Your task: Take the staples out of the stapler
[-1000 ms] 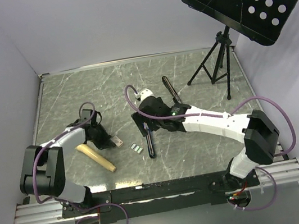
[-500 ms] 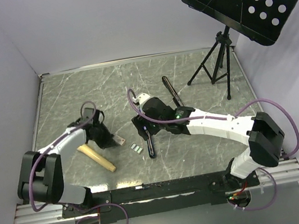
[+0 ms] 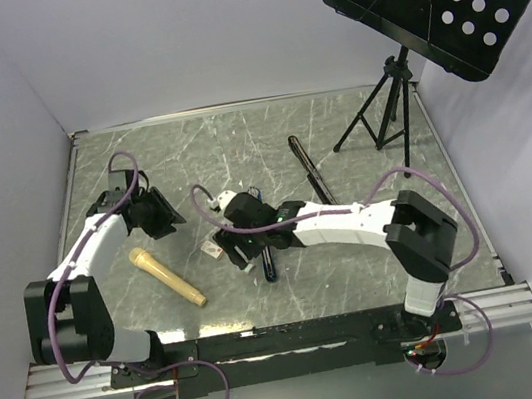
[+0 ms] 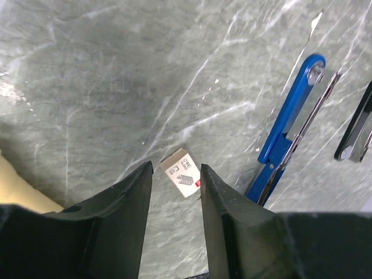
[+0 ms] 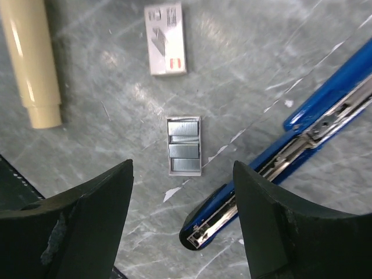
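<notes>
The staples are short silvery strips in a small grey tray on the marble table, straight below my right gripper, which is open and empty above them. The blue stapler lies opened flat just right of them, its metal channel showing. In the top view the right gripper hides the staples, and the blue stapler lies beside it. My left gripper is open and empty at the left. Its wrist view shows the blue stapler from afar.
A small tan-and-white box lies beyond the staples and also shows in the left wrist view. A tan cylinder lies near left. A black stapler lies opened behind. A music stand tripod stands back right.
My right gripper has moved left and nearer, from the blue stapler to above the staples. My left gripper has pulled back to the far left, away from the box and cylinder.
</notes>
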`<state>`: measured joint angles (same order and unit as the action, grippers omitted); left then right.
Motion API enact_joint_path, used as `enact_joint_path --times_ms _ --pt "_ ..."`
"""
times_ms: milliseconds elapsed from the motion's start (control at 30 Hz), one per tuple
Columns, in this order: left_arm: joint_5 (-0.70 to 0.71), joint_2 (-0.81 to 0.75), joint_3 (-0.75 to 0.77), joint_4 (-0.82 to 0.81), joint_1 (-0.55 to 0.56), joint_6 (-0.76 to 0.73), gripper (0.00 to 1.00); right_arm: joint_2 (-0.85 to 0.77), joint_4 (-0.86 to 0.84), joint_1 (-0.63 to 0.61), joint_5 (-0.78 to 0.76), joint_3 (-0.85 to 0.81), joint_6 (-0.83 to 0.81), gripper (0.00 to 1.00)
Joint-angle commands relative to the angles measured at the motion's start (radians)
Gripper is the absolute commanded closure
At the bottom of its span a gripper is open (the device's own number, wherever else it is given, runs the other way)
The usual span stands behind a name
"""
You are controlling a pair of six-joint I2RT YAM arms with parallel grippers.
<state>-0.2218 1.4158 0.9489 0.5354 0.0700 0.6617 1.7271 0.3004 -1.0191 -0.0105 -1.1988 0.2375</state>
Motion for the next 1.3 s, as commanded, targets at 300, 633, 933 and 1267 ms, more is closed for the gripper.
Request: enact_joint_path --times_ms 300,633,933,1267 --pt "-0.154 0.066 -0.036 -0.038 -0.007 -0.105 0.57 0.147 0.037 -0.042 -0.043 -0.104 -0.015 0.31" --pt "-0.175 0.147 -0.013 -0.021 -0.007 -0.114 0.61 0.17 0.011 -0.064 -0.066 -0.067 0.019 0.37" --pt "-0.229 0.183 -0.021 -0.034 -0.009 -0.105 0.61 0.19 0.006 -0.096 -0.14 -0.048 0.04 0.41" --pt "-0.217 0.202 -0.01 -0.029 -0.016 -0.105 0.61 0.193 -0.009 -0.105 -0.204 -0.021 0.039 0.47"
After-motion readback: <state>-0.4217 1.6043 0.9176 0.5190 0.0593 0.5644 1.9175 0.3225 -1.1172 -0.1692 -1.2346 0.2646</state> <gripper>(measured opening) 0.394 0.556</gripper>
